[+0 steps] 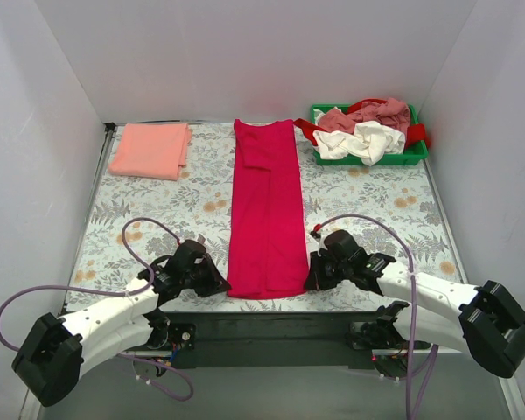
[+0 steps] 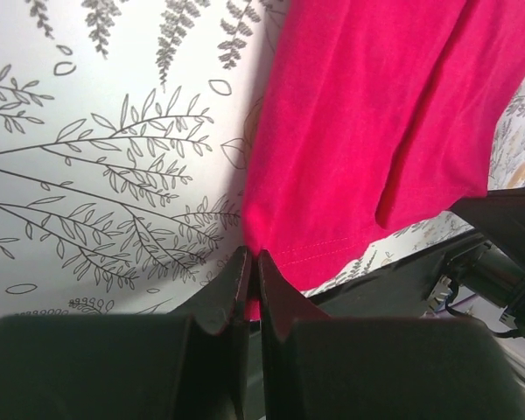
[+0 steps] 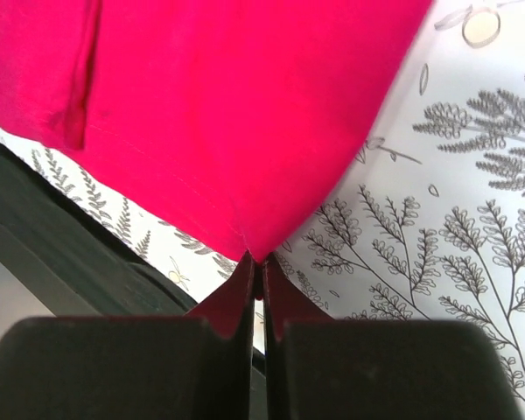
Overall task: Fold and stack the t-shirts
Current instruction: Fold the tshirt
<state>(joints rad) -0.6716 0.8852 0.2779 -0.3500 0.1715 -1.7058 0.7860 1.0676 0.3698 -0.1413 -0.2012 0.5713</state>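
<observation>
no readable text, labels, brands or numbers anywhere in view

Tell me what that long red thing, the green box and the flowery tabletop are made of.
The crimson t-shirt looks like soft, matte knit cloth: it lies folded flat, with a stitched hem. The green bin seems rigid plastic, with a straight moulded rim. The table cover is a smooth sheet printed with leaves and flowers; cloth or vinyl, I cannot tell.

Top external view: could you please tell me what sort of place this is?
Probably a robot lab test cell, not a home: plain white walls box in a floral-covered table, two arms are bolted at its near edge, and a green bin holds crumpled t-shirts.
</observation>
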